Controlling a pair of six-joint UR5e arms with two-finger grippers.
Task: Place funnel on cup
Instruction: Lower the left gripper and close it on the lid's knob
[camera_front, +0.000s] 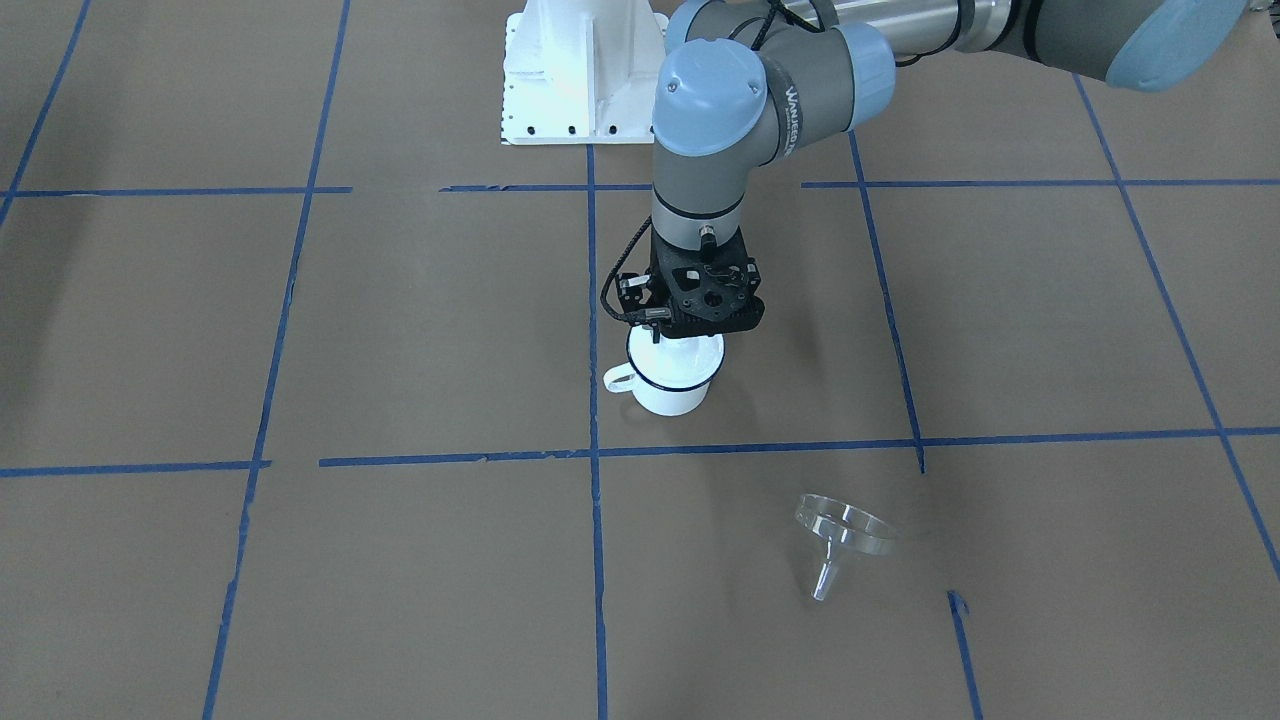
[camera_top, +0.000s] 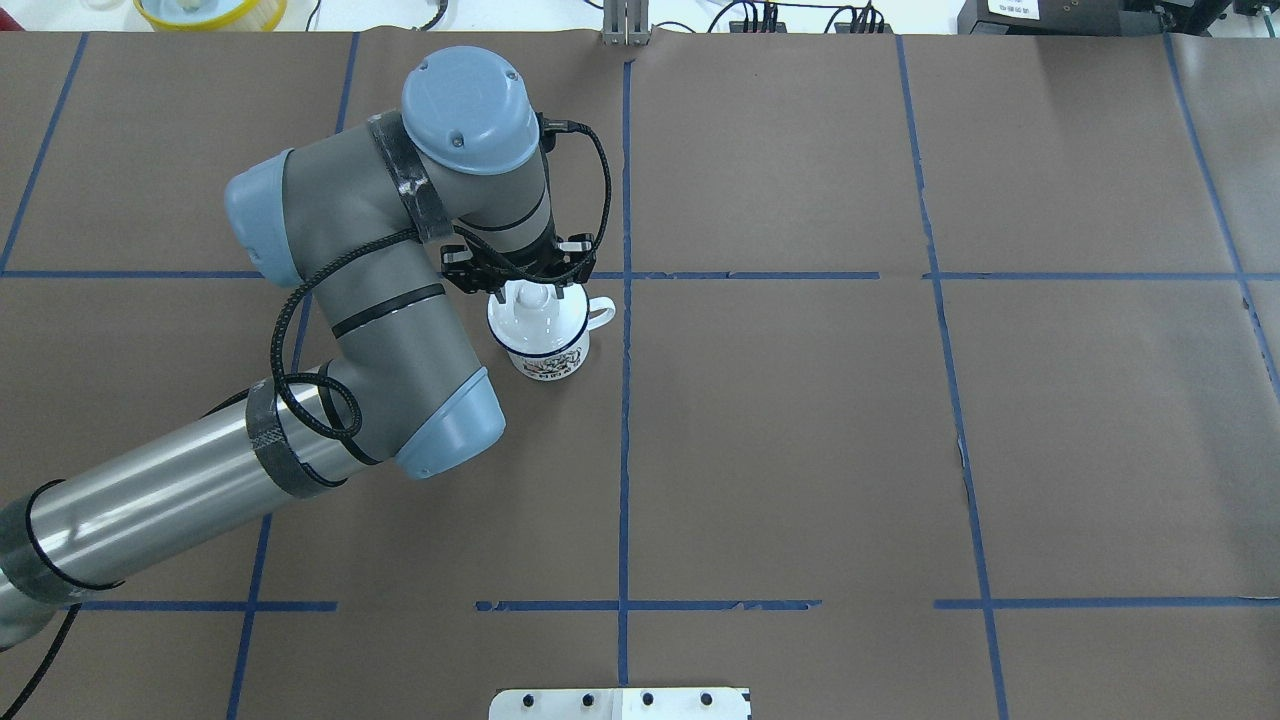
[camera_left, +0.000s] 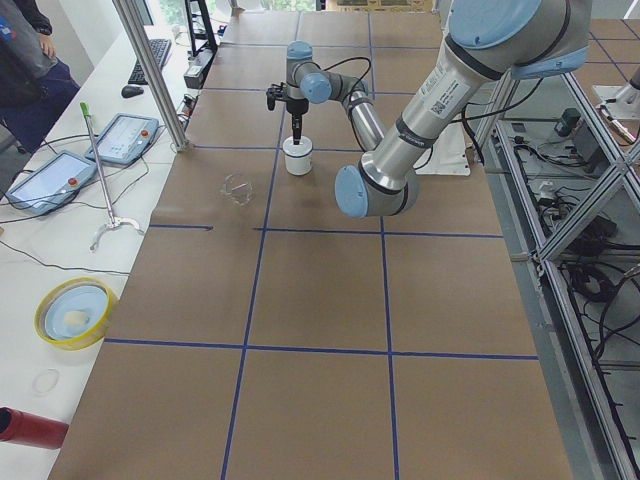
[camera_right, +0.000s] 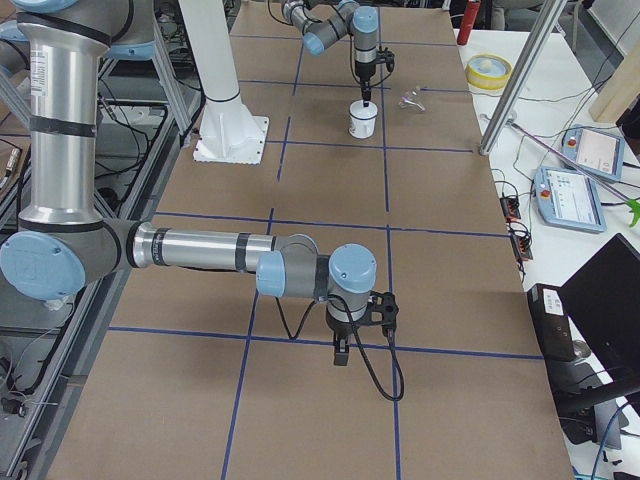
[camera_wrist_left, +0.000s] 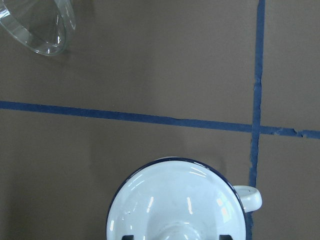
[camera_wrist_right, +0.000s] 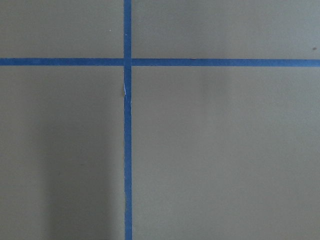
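Note:
The white enamel cup (camera_front: 672, 395) with a dark blue rim stands near the table's middle, its handle (camera_wrist_left: 250, 197) to one side. A round white lid (camera_wrist_left: 175, 200) with a knob sits on it. My left gripper (camera_front: 682, 335) hangs straight down over the cup, its fingers on either side of the knob (camera_top: 535, 296) with small gaps, partly open and closing. The clear funnel (camera_front: 845, 535) lies on its side on the table, apart from the cup, and shows at the top left of the left wrist view (camera_wrist_left: 37, 25). My right gripper (camera_right: 340, 350) hovers low over bare table far away; it is open.
The white arm mount (camera_front: 580, 70) stands behind the cup. A yellow bowl (camera_left: 73, 312), a red cylinder (camera_left: 25, 428) and a grabber tool (camera_left: 100, 180) lie on the side bench off the brown table. Blue tape lines cross the surface.

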